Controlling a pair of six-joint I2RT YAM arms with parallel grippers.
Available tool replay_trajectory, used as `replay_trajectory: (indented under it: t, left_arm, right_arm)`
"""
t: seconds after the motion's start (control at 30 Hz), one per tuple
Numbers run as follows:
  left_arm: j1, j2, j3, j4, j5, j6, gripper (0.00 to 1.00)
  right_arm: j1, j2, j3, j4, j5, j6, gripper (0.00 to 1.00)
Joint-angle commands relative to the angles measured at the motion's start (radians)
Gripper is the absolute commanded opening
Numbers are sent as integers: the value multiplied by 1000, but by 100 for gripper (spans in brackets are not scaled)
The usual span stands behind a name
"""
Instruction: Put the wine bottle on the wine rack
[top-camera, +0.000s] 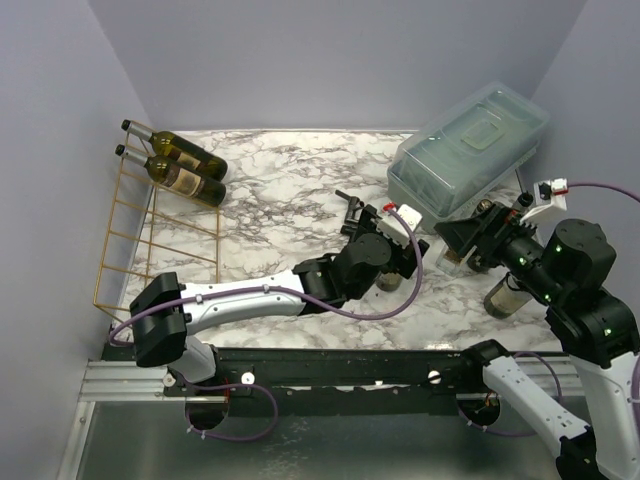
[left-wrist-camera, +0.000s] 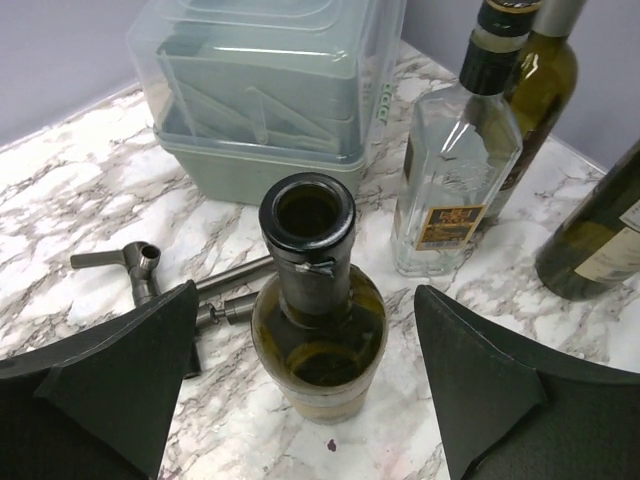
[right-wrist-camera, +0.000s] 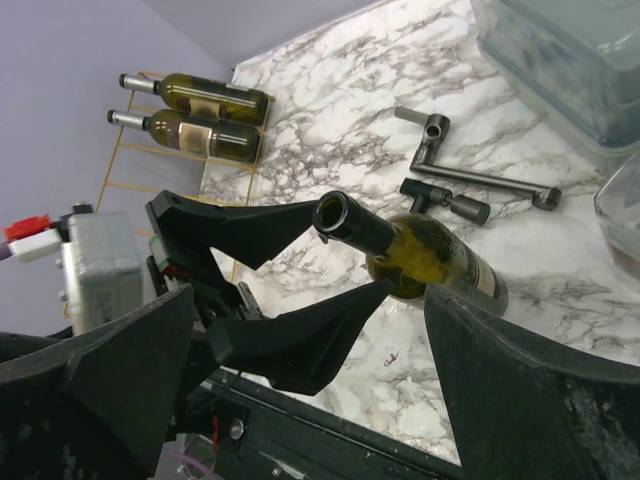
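An open green wine bottle (left-wrist-camera: 318, 300) stands upright on the marble table, also seen in the right wrist view (right-wrist-camera: 430, 255) and the top view (top-camera: 389, 281). My left gripper (left-wrist-camera: 305, 293) is open, one finger on each side of the bottle, with gaps on both sides; it also shows in the top view (top-camera: 385, 260). The gold wire wine rack (top-camera: 135, 225) stands at the far left with two bottles (top-camera: 185, 170) lying on its top tier, also visible in the right wrist view (right-wrist-camera: 165, 165). My right gripper (right-wrist-camera: 310, 295) is open and empty, right of the bottle (top-camera: 468, 240).
A translucent grey lidded box (top-camera: 465, 150) sits at the back right. A clear bottle (left-wrist-camera: 455, 170) and two dark bottles (left-wrist-camera: 540, 90) (left-wrist-camera: 600, 230) stand right of the green one. A metal crank tool (left-wrist-camera: 150, 265) lies just behind it.
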Motion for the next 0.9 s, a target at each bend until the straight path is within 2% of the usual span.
replay_trajectory:
  t: [0.0,0.07,0.27,0.67,0.87]
  left_arm:
    - [15,41,55,-71,3,-57,89]
    - [20,58,66,-70,-1,-57,89]
    - [28,96,98,-75,12,-42,76]
    - [48,149,153,-114,18,-45,47]
    - [88,137,199,-214,51,-146,35]
  right_arm:
    - [7,-3,66,-27,80,-76,100]
    - [6,-5,84,-24,105,-95,100]
    - [6,0,115,-23,115,-119,100]
    - [6,-13,102,-27,136,-116,100]
    - [7,-7,91,-20,127,-108,100]
